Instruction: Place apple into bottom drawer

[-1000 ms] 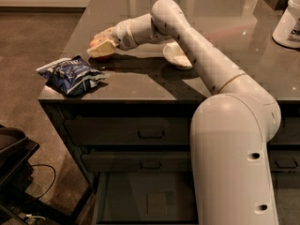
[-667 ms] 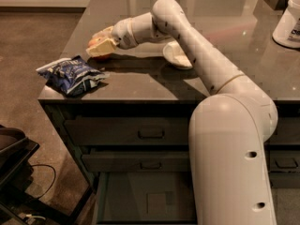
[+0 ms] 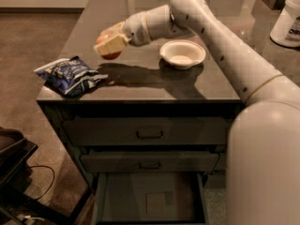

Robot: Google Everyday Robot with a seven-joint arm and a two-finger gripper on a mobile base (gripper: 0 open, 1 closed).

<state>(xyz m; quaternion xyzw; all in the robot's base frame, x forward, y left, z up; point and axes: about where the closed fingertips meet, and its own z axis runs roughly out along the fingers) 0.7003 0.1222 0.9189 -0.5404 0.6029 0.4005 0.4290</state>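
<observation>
Arm pose: the arm (image 3: pixel 220 50) rises from the large white body at lower right, runs up and left over the counter (image 3: pixel 140 86), bends at a rounded joint near the top edge, then angles down and left along the forearm. The gripper (image 3: pixel 108 46) ends up over the left half of the counter, left of the white bowl (image 3: pixel 183 54) and above and to the right of the blue snack bag (image 3: pixel 70 74).

Pincer: the pale fingers (image 3: pixel 115 43) are closed around the apple (image 3: pixel 111 56), one bar lying across its front.

Apple: small, round, red-orange. Only a strip shows below the finger and a smaller reddish patch above it. It appears to sit clear of the counter top, with a dark shadow on the surface below and to the right. It is well apart from the bottom drawer (image 3: pixel 126 196).

Bottom drawer: pulled open at the foot of the cabinet, under two closed drawer fronts (image 3: pixel 150 132) with handles. Flat grey floor, faint square mark near the middle.

Hidden or unclear:
- Most of the apple is covered by the fingers, and no stem or other marking can be made out.
- The exact gap between apple and counter cannot be judged.
- The drawer's front edge is cut off by the bottom of the view, and the robot's body covers the cabinet's right side.
- A white container (image 3: pixel 287 18) at top right is cropped by the edge, its label unreadable.
- A dark object with a cable (image 3: pixel 16 158) at lower left is only partly in view.
</observation>
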